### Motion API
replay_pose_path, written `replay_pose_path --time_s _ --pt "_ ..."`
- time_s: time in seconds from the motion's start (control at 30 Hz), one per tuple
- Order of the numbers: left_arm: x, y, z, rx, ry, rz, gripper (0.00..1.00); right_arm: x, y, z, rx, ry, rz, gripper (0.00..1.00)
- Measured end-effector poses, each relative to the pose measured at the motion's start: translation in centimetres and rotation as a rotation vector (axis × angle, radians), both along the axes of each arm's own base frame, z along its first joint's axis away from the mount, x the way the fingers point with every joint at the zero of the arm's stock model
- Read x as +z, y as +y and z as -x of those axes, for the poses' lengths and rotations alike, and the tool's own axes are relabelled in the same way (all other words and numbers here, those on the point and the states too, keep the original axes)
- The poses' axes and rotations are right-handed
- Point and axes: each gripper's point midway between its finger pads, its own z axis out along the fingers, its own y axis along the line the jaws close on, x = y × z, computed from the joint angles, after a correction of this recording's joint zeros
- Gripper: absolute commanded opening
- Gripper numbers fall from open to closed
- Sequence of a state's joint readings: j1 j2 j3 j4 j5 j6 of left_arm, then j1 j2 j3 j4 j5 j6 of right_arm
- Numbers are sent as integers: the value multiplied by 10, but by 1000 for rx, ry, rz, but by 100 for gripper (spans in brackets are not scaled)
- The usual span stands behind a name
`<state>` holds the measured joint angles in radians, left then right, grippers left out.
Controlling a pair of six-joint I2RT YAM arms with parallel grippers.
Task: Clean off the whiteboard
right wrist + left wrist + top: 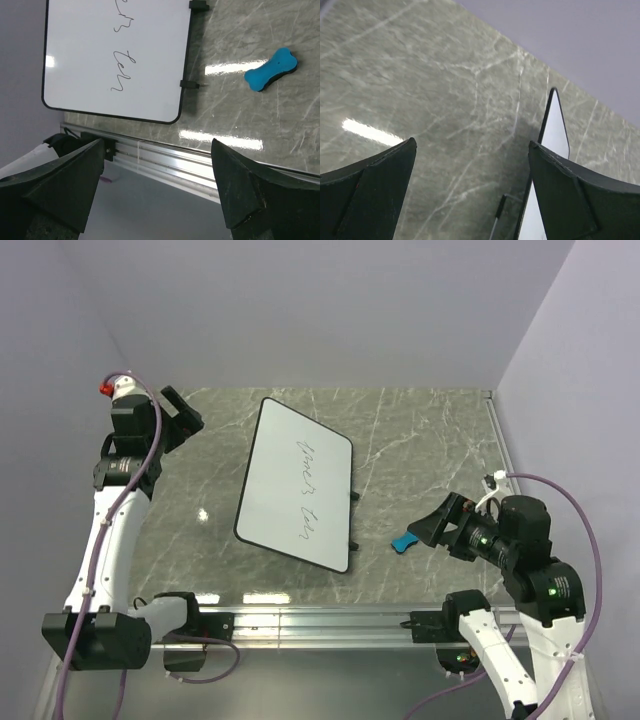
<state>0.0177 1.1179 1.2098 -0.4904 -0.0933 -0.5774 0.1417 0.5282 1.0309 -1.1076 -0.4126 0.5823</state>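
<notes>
1. Nearest, a metal rail (330,620) runs along the near edge of the marble table (420,430).
2. My right gripper (432,522) hovers over the near right of the table, fingers spread wide, holding nothing.
3. Just left of it a blue eraser (403,542) lies on the table, apart from my fingers and from the board.
4. The whiteboard (295,485) lies mid-table, turned askew, with dark handwriting on its face and small black feet jutting from its right edge.
5. Farthest, at the far left, my left gripper (183,412) hangs with fingers wide apart, empty, the board's far corner to its right.
</notes>
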Motion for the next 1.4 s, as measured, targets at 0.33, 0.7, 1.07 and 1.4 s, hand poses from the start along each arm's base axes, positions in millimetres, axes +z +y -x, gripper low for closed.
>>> replay_pose_path --time_s 0.33,0.7,1.07,1.4 --pt "-3 -51 4 -281 26 93 99 0 0 7 -11 -27 -19 93" --pt "-7 -78 9 -477 4 144 99 6 -5 27 -16 -59 -14 93" --pt "-68 -97 7 -606 138 224 99 -5 -12 15 -70 -27 15 93" --pt "-110 -115 27 -715 232 307 99 -43 -14 -15 -117 85 46 93"
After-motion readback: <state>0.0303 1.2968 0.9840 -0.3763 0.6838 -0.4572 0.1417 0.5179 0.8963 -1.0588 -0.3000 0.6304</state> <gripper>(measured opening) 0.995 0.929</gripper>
